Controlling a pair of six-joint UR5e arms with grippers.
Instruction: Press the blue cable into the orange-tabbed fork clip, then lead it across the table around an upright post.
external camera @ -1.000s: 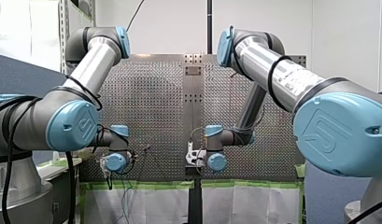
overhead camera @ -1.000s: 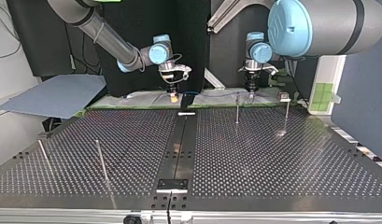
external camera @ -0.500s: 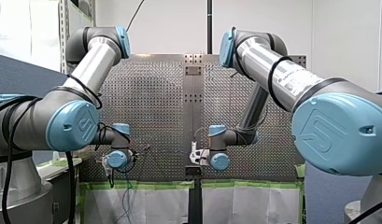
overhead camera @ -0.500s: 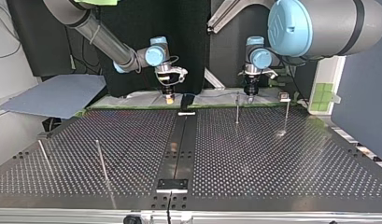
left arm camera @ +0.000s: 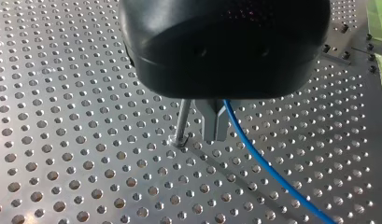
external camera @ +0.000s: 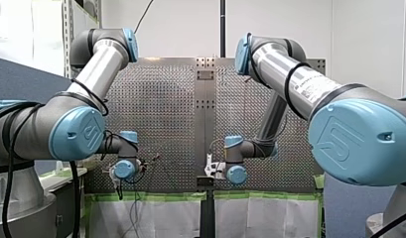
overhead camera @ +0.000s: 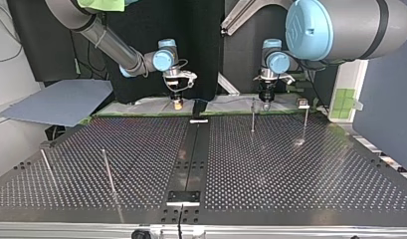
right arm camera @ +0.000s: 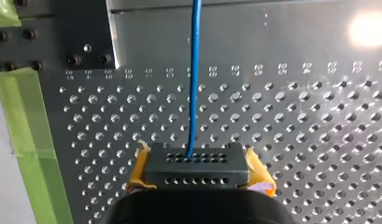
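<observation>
Seen from across the bench (overhead camera: 116, 149), at its far edge. On the left is my right gripper (overhead camera: 177, 105), yellow pads showing, its fingers grasping the blue cable (right arm camera: 193, 70). The cable stretches rightward, low over the bench. A thin upright post (overhead camera: 253, 115) stands next. Just right of it is my left gripper (overhead camera: 265, 106), its metal fingers (left arm camera: 214, 125) clenched on the cable.

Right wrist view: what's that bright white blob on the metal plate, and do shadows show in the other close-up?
Right wrist view: the blob is glare from a light off the shiny table, ahead of my right end effector, beside the blue cable. Left wrist view: a faint dark streak runs from the post's foot across the holes, likely its shadow.
</observation>
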